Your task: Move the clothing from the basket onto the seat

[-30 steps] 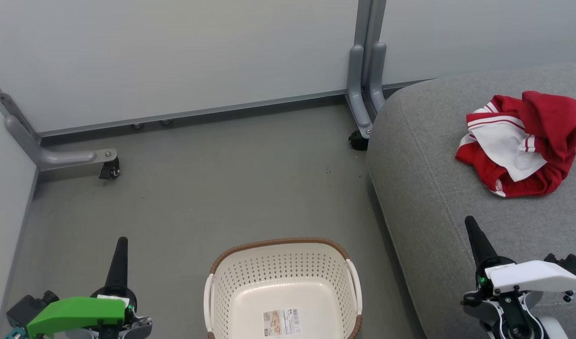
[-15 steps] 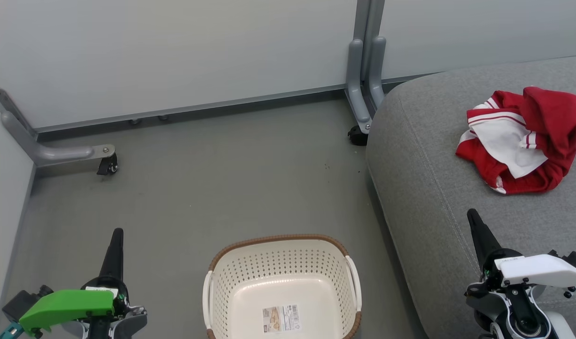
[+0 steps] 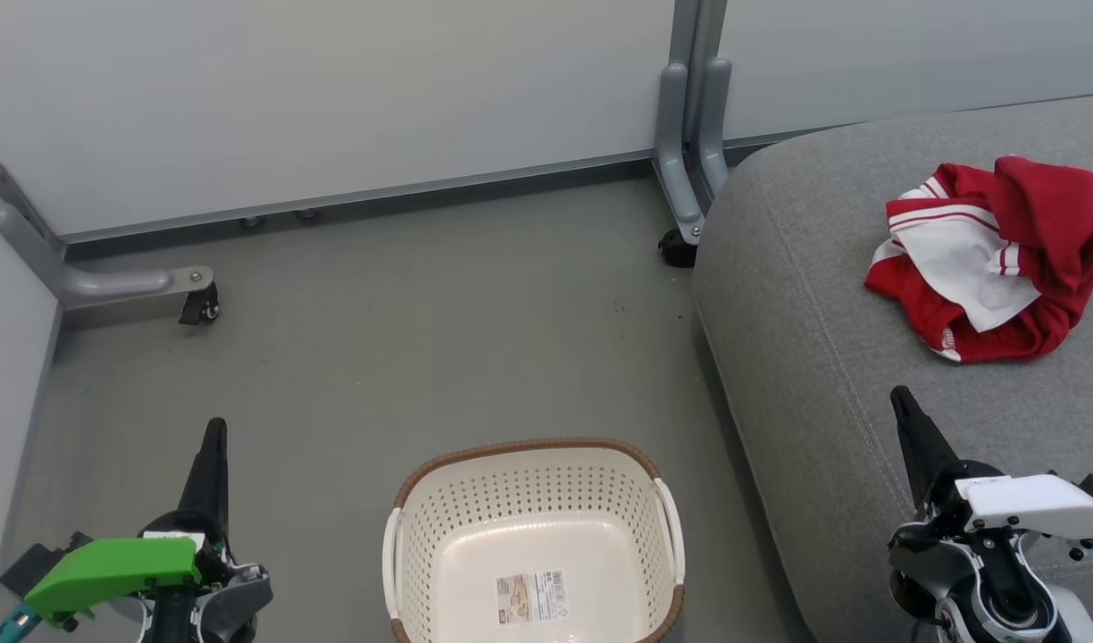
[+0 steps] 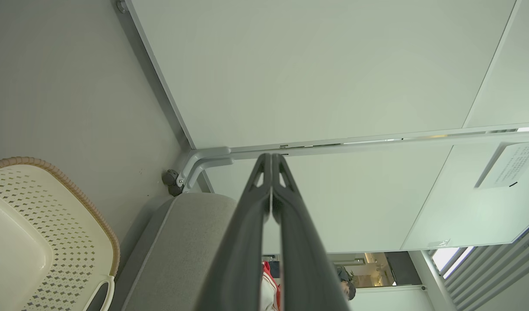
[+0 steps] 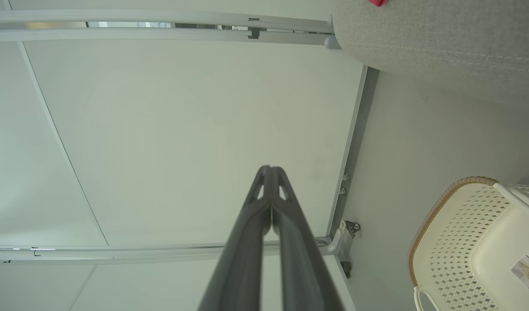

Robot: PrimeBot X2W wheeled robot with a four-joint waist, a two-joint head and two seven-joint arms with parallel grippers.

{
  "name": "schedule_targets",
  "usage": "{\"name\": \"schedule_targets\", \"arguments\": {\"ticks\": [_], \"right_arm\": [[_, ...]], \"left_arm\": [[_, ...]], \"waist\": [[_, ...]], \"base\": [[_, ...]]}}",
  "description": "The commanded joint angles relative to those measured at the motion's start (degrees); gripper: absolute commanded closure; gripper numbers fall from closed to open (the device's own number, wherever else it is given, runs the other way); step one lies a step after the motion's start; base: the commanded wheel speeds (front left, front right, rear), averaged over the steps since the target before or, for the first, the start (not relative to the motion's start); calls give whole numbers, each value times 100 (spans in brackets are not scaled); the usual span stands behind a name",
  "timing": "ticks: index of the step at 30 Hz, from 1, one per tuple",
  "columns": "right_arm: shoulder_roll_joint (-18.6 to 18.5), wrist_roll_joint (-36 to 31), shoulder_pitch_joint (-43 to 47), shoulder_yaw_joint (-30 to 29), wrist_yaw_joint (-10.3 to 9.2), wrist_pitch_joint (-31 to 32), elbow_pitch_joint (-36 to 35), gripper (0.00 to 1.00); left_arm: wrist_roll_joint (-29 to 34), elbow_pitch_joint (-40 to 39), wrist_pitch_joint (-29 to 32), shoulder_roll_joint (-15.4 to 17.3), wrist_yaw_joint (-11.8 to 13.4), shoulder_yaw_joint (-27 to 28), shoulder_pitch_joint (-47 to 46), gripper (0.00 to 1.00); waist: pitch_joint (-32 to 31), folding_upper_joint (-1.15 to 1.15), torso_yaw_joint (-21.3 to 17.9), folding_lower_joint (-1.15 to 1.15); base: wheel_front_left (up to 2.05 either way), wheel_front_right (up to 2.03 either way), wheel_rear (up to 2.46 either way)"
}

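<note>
Left gripper (image 3: pixel 214 427) and right gripper (image 3: pixel 899 395) both have fingers pressed together and carry nothing, the left above the floor (image 3: pixel 421 339), the right above the seat (image 3: pixel 823 357). Between them stands the basket (image 3: pixel 529 445), in it a paper label (image 3: pixel 533 597). The clothing (image 3: pixel 993 259) lies bunched on the seat as a second ago; the camera has shifted.

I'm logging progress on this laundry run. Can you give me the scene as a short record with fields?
clothing: red and white heap, bunched on the seat
basket: on the floor, left of the seat; no clothing in the visible part; paper label on its bottom
seat: grey cushion, bears the clothing
left gripper: shut, empty, seen against the floor left of the basket
right gripper: shut, empty, seen against the seat's near part
task state: not done yet
</note>
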Motion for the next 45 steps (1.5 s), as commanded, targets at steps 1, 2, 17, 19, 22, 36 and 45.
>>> {"name": "schedule_targets", "arguments": {"ticks": [1, 2, 17, 19, 22, 36, 45], "right_arm": [[-8, 113, -97, -27, 2, 45, 12, 100], [-7, 147, -105, -34, 2, 58, 16, 100], [21, 311, -124, -98, 2, 130, 37, 100], [25, 305, -125, -103, 2, 137, 37, 100], [29, 296, -126, -109, 2, 144, 38, 100], [49, 274, -128, -138, 2, 157, 39, 100], [61, 253, -130, -156, 2, 173, 41, 100]], "left_arm": [[-126, 22, 40, -2, -30, 47, -131, 100], [-160, 26, 49, -3, -30, 54, -143, 100], [-315, 43, 124, -29, -32, 108, -185, 100], [-310, 43, 130, -34, -32, 111, -185, 100], [-302, 43, 138, -39, -32, 117, -186, 100], [-265, 45, 157, -56, -32, 143, -189, 100], [-249, 45, 171, -66, -32, 160, -190, 100]], "waist": [[9, 0, -2, 0], [14, 0, -3, 0], [49, 0, -10, 0], [49, 0, -10, 0], [49, 0, -10, 0], [49, 0, -10, 0], [49, 0, -10, 0]], "base": [[0, 0, 0], [0, 0, 0], [0, 0, 0], [0, 0, 0], [0, 0, 0], [0, 0, 0], [0, 0, 0]]}}
